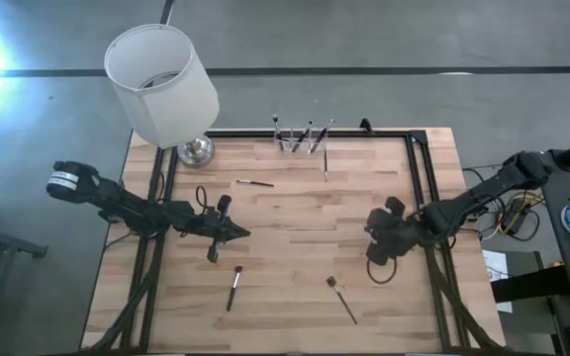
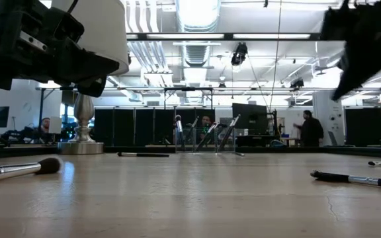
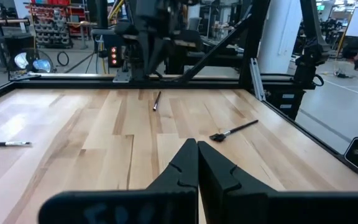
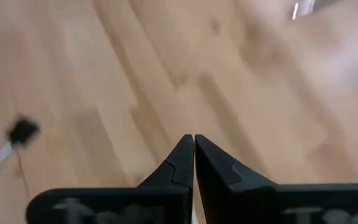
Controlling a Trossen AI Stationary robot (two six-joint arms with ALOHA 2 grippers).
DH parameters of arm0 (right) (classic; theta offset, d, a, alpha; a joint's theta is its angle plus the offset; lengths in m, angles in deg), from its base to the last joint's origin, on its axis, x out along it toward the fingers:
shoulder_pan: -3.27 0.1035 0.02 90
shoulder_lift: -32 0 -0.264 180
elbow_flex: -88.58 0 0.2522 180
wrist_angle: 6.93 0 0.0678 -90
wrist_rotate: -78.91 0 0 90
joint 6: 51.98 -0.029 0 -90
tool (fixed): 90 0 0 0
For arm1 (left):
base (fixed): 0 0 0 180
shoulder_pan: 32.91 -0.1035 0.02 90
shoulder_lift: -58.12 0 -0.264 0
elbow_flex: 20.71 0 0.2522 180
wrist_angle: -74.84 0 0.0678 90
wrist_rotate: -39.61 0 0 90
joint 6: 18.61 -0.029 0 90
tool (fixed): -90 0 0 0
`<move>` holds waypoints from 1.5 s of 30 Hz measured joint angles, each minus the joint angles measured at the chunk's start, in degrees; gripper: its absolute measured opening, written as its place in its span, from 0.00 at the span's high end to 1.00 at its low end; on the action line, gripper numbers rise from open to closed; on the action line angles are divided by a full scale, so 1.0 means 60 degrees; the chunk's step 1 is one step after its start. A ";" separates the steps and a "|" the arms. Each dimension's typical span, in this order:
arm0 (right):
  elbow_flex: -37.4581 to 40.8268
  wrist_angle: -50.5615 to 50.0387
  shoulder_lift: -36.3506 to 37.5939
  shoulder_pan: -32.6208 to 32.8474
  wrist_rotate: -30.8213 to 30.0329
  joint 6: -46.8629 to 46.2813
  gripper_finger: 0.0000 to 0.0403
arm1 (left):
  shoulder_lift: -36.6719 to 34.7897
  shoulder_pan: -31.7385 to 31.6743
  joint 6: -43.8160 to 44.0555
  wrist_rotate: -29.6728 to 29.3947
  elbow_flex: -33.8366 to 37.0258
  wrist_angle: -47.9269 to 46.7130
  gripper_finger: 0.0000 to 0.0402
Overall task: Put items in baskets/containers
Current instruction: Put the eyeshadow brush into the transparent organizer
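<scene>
I see a pale wood-plank table point(image 1: 295, 267) with a black frame around its edge, sitting on a grey floor. In the low view the room behind is a big workshop: ceiling lights and ducts, dark screens, and a person point(image 2: 307, 128) standing far off at the right.

Counting loose brushes in the high view, I get four: one point(image 1: 255, 182) upper centre, one point(image 1: 326, 163) just below the holder, one point(image 1: 234, 287) lower left of centre, and one point(image 1: 342, 299) lower centre. The clear holder point(image 1: 300, 141) stands at the table's top edge, centre, with several brushes upright in it (I cannot count them exactly). One lamp with a white shade point(image 1: 160, 81) and silver base stands at the upper left corner.

There are two arms. The left tool point(image 3: 197, 163) hovers left of centre, its fingers pressed together and holding nothing. The right tool point(image 4: 194, 155), over the right part of the table, is likewise closed tight on nothing; a brush head point(image 4: 21, 132) lies on the planks beside it in its wrist view.
</scene>
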State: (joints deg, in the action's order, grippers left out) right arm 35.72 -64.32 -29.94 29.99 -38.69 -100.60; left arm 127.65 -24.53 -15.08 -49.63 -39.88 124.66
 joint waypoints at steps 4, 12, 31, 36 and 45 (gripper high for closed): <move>0.0031 -0.0601 -0.0485 0.0158 0.0858 -0.0839 0.92 | 0.0000 0.0007 0.0000 0.0004 0.0000 0.0001 1.00; 0.0530 -0.0667 -0.1491 -0.0521 0.2454 -0.0295 0.74 | 0.0000 0.0007 0.0016 0.0004 0.0000 -0.0031 1.00; 0.1018 0.0318 -0.1865 -0.1249 0.3481 0.1427 0.65 | 0.0000 -0.0004 0.0026 0.0007 0.0000 -0.0111 1.00; 0.1519 0.1020 -0.1892 -0.1275 0.3704 0.1427 0.66 | 0.0000 0.0000 0.0025 0.0004 0.0000 -0.0111 1.00; 0.1693 0.1290 -0.1864 -0.1275 0.3696 0.1446 0.81 | 0.0000 0.0000 0.0025 0.0004 -0.0004 -0.0108 1.00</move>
State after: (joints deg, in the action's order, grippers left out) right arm 45.88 -56.58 -41.12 22.34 -16.51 -91.92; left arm 127.65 -24.53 -14.92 -49.61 -39.90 124.02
